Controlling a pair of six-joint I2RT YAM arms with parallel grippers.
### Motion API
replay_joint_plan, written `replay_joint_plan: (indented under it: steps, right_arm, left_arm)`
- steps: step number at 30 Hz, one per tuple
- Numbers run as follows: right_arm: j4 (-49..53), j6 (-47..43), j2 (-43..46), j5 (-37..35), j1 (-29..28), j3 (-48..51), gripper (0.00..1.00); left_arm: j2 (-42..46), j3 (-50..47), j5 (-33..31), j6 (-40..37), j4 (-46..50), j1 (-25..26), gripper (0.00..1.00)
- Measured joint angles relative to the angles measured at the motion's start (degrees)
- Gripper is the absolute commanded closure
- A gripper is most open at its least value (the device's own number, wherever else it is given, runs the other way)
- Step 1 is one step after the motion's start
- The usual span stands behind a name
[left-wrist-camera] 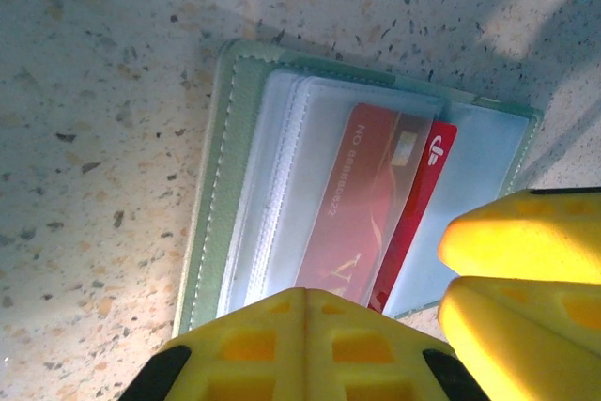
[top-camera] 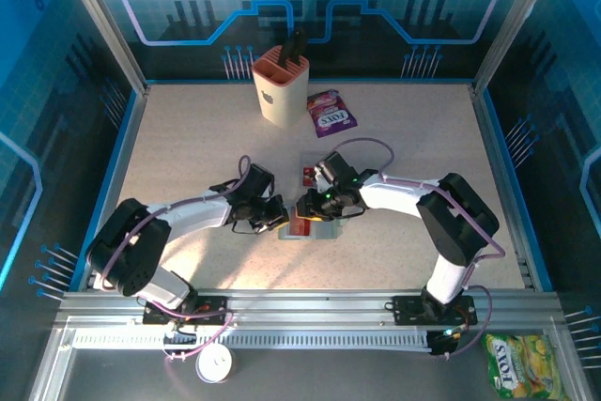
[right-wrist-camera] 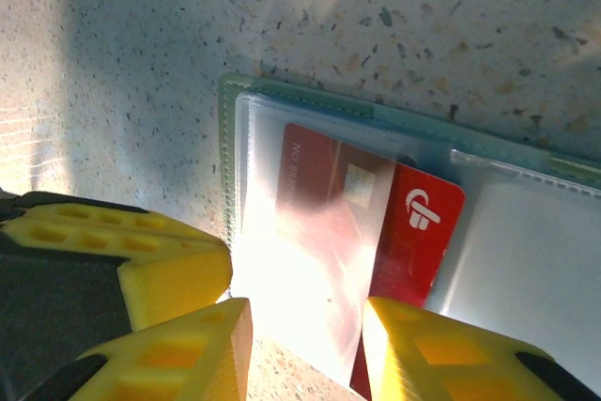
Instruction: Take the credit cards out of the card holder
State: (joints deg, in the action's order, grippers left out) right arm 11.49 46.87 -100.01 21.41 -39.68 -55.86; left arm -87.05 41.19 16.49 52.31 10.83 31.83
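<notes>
Between R gripper (right-wrist-camera: 305,316) fingers, parted: red credit card (right-wrist-camera: 423,223) in card holder (right-wrist-camera: 228,129); L gripper (left-wrist-camera: 305,305) closed, beside.

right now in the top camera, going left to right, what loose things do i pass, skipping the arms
white round object → beige slotted cup → purple candy packet → yellow-green snack packet. card holder left out: it overlaps the cup and the purple packet sideways.
</notes>
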Motion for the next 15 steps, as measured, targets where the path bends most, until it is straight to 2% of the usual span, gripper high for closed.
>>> replay_joint_plan:
  steps: [15]
  right_arm:
    - [0.5, 0.0, 0.3, -0.8, 0.7, 1.9, 0.62]
  left_arm:
    - [-4.2, 1.5, 0.5, 0.0, -1.2, 0.0, 0.95]
